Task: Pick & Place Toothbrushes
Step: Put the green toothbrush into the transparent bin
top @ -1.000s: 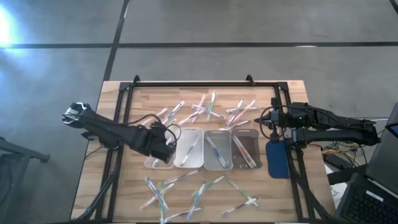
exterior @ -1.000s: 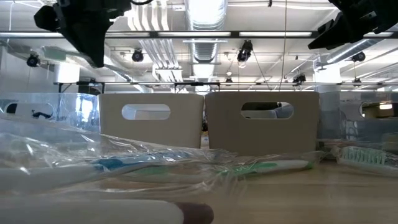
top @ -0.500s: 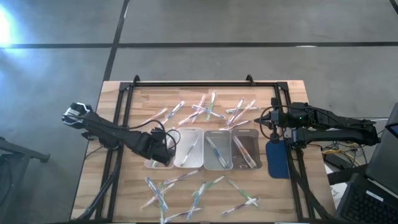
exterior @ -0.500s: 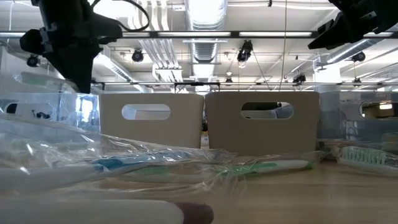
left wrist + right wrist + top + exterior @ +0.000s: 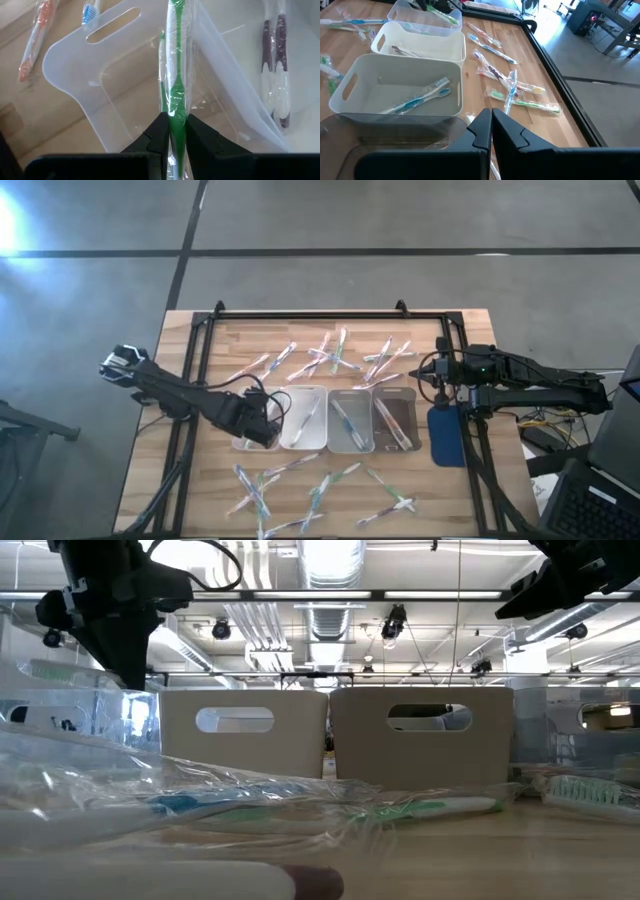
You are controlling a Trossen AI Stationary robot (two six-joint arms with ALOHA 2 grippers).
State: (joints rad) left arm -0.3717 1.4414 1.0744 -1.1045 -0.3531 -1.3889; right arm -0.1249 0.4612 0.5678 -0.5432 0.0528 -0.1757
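High view: I am looking down on a wooden table (image 5: 200,500) with a black frame running along its far and side edges.
Trays: four trays are sitting side by side in a row at mid-table; the clear tray (image 5: 95,75) is at the row's left end.
Left gripper (image 5: 262,427): I am hovering over the clear tray, my fingers (image 5: 156,136) clamping a green toothbrush (image 5: 175,80) in clear wrapping, its length lying about level above the tray, over the rim.
Right gripper (image 5: 491,131): I am waiting beside the row's right end, fingers pressed together, holding nothing.
Open room: bare wood is showing between the trays and the scattered toothbrushes (image 5: 320,490) on the near side, and beside the far cluster (image 5: 335,355).
Look: thin sticks in crinkled wrap, with green, blue, purple and red accents.
Neighbour tray: a purple toothbrush (image 5: 280,65) is lying inside.
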